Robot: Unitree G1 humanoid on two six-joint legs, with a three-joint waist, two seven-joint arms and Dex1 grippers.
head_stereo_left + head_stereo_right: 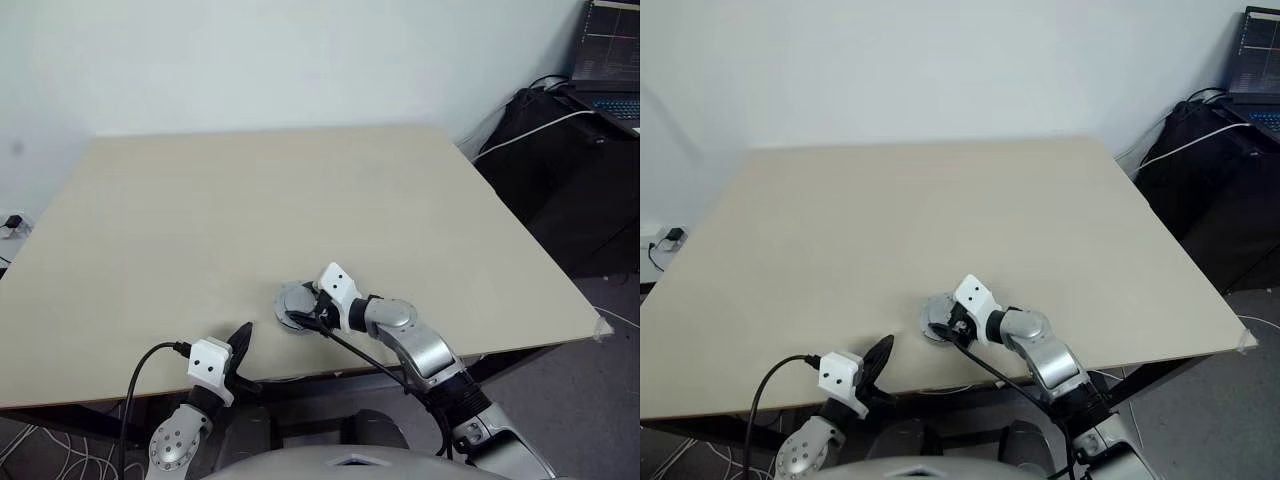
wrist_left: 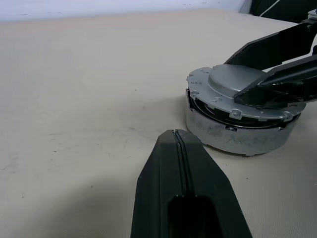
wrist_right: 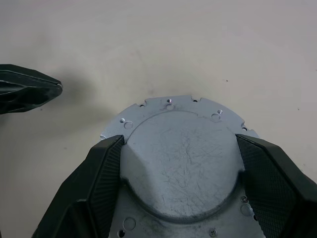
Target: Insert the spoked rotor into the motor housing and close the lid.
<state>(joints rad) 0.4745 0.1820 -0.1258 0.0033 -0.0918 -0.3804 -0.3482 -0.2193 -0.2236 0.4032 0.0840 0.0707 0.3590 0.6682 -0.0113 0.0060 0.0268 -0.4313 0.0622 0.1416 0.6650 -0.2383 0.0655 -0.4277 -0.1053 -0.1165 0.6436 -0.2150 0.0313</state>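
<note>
The lid [image 3: 181, 158], a round silver-grey metal disc with a notched flange, small screw holes and a raised plain grey centre, sits on top of a short silver-grey cylindrical body [image 2: 237, 134] on the pale beige tabletop [image 1: 300, 210], near the table's front edge. In the left wrist view the lid lies slightly tilted, with a dark gap showing under its rim on the side facing the left gripper; what is inside that gap cannot be made out. The right gripper [image 3: 181, 171] reaches over the lid from the right, its two black ribbed fingers [image 3: 99, 183] spread wide to either side of the raised centre and pressed against its edge, so the jaws are clamped on the lid's central boss. The left gripper [image 2: 179, 148] rests low near the table's front edge, beside and apart from the assembly, its two black fingers pressed together with only a thin seam between them, holding nothing. A black cable [image 1: 360, 352] runs along the right arm.
</note>
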